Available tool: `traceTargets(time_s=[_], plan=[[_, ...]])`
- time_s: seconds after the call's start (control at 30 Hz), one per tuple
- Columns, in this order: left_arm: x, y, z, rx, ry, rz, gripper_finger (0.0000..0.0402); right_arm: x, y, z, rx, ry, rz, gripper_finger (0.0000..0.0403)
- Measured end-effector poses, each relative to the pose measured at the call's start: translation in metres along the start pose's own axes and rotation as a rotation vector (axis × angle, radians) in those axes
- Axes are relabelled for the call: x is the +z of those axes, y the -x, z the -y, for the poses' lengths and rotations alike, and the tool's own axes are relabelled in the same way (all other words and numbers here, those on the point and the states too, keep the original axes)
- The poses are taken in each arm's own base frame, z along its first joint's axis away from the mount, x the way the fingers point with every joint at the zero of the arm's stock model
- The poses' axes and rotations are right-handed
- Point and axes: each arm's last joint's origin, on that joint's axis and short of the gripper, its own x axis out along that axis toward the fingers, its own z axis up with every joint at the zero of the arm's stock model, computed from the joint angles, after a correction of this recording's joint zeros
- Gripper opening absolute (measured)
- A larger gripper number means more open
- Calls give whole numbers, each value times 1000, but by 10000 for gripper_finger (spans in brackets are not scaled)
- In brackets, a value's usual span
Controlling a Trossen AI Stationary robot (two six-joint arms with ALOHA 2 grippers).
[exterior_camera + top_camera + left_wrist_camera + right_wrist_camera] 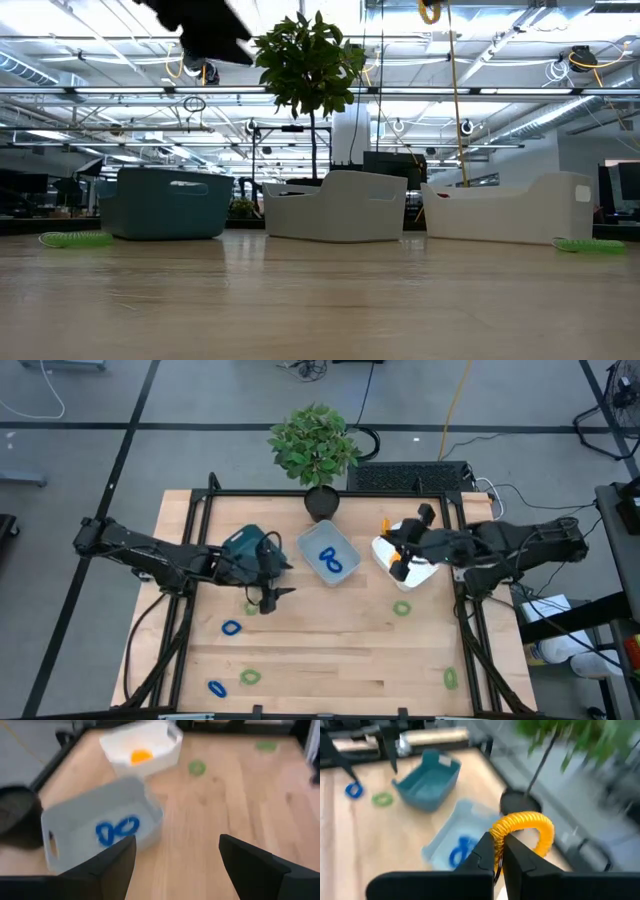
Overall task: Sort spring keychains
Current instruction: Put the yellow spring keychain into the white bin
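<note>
Left tool [272, 596] fingers apart, empty; right tool [498, 854] clamps orange keychain [527, 828].

three bins [329, 552] crowd the far side; near table [330, 660] mostly open

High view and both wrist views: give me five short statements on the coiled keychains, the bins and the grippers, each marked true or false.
1. The right gripper is shut on an orange coiled plastic keychain. True.
2. The grey-blue rectangular bin holds green coils. False: it holds blue coiled keychains.
3. The left gripper holds a blue coil. False: its fingers stand open with nothing between them.
4. An orange coil already lies in the white rectangular bin. True.
5. All green coils are binned. False: green coiled keychains lie loose on the wooden table.
</note>
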Motion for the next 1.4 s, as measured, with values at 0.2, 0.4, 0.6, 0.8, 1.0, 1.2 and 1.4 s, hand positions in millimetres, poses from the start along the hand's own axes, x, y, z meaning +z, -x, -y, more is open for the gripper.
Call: traceTargets(time_s=[0.2,0.4,0.6,0.8,1.0,1.2,1.4], plan=[[-9,0,-1,-8,9,-99,294,-4,-16,24,6,-178,-290,0],[-12,1,-1,-23,28,-133,294,-24,-33,51,-135,-253,-510,0],[-13,1,0,-54,38,-145,294,-47,-58,66,-116,-293,-606,0],[-13,1,0,-56,38,-146,294,-77,-83,78,-83,-333,-656,0],[-13,1,1,-77,41,-151,294,-110,-103,90,-65,-383,-702,0],[-13,1,1,-77,42,-151,294,-141,-120,98,-37,-443,-724,0],[-13,1,1,-79,46,-151,294,-168,-138,97,-30,-443,-805,0]])
